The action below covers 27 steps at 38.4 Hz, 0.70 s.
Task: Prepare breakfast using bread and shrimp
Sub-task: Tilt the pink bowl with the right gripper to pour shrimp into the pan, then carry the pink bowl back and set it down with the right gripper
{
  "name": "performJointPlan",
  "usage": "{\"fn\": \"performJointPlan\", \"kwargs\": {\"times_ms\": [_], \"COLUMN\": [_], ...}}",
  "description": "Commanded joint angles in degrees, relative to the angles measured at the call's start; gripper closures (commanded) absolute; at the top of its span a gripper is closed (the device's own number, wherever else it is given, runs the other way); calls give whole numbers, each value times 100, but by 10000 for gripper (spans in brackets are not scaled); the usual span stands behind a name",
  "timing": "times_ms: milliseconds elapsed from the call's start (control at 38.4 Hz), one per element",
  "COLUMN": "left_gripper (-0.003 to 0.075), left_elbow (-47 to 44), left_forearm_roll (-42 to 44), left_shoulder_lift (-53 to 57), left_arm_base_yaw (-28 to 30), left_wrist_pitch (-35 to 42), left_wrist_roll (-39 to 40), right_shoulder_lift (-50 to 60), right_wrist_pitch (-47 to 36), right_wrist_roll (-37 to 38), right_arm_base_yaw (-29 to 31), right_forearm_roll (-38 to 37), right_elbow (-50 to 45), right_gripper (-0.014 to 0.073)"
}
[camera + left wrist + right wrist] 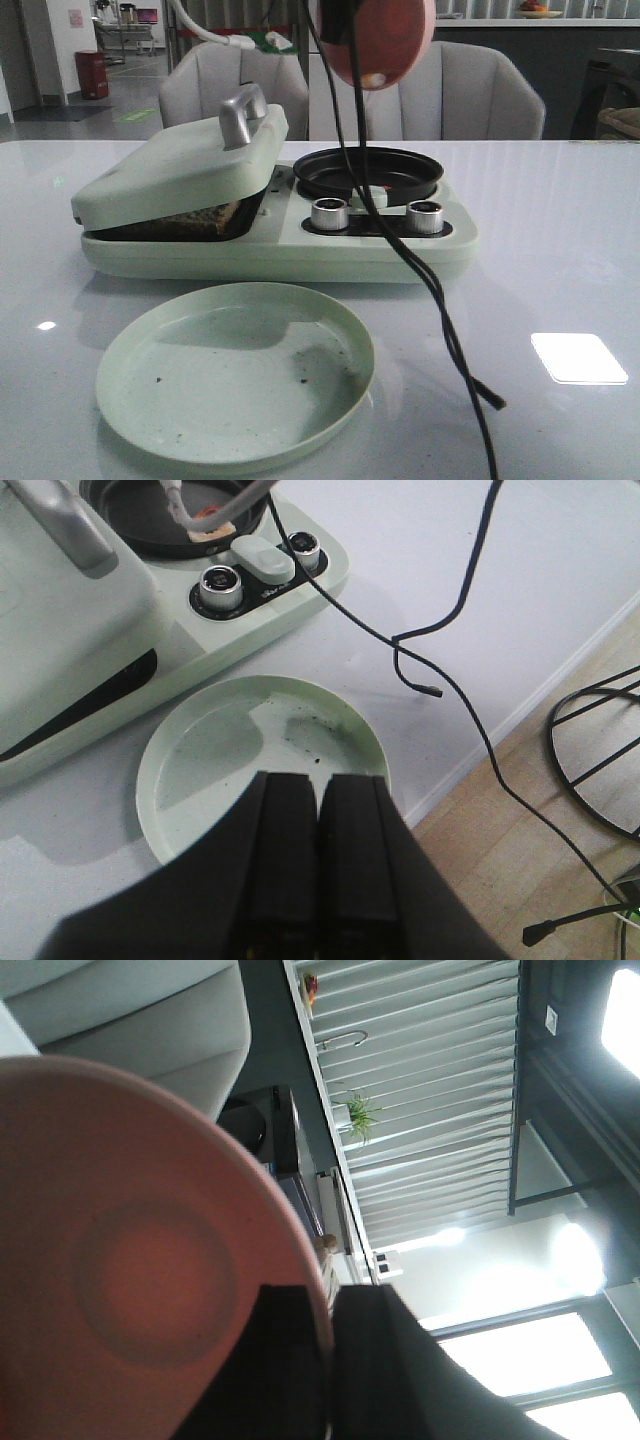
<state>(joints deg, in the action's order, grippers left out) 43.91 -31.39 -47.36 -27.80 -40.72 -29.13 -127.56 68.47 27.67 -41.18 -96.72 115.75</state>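
White glossy table (560,250), two grey chairs (480,95) behind it, dim room beyond. Front view: pale green breakfast maker (300,245) in the middle of the table, hinged lid (180,165) with metal handle (243,113) tilted down over the left plate, not fully closed. Bread (205,218) wedged under that lid, brown crust showing at the gap. Black round pan (367,172) on the right half, two silver knobs (330,214) in front of it. Pink bowl (375,40) tipped on edge high above the pan, a small pale shrimp (374,79) at its lower rim. Green plate (235,372) near the front of the table, just before the maker, a few dark crumbs on it. Black cable (440,310) hanging down across the view onto the table.

Left wrist view: left gripper (318,870) over the near rim of the plate, fingers nearly closed, a narrow gap between them. Pale shrimp pieces (212,525) in the pan.

Right wrist view: right gripper (328,1360) pointing about level across the room, fingers clamped on the bowl's rim, its round pink underside filling the view.
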Motion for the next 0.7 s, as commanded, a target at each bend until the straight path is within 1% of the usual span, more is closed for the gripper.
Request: {"fn": "performJointPlan", "kwargs": {"times_ms": [0,104,390,468,494,547,677], "left_gripper": [619,619,619,619,619,619,619], "left_elbow": [149,149,149,149,149,149,149], "left_forearm_roll": [-166,-166,-166,-166,-166,-166,-166], "left_shoulder_lift": [-30,-59,-73,-73,-73,-73,-73], "left_arm_base_yaw": [-51,-51,-51,-51,-51,-51,-51], "left_wrist_pitch": [383,383,383,383,383,383,383], "left_wrist_roll": [50,50,50,50,50,50,50], "right_shoulder_lift": [382,337,509,608,677,916,1691], "right_wrist_pitch": [244,480,465,556,584,626,654], "right_wrist_roll": [-56,-103,-71,-59,-59,-59,-52], "right_arm_base_yaw": [89,112,105,112,112,112,307], "right_forearm_roll": [-598,-635,-630,-430,-296,219,2015], "right_elbow": [163,100,128,128,128,128,94], "right_gripper": [576,576,576,576,576,576,576]}}
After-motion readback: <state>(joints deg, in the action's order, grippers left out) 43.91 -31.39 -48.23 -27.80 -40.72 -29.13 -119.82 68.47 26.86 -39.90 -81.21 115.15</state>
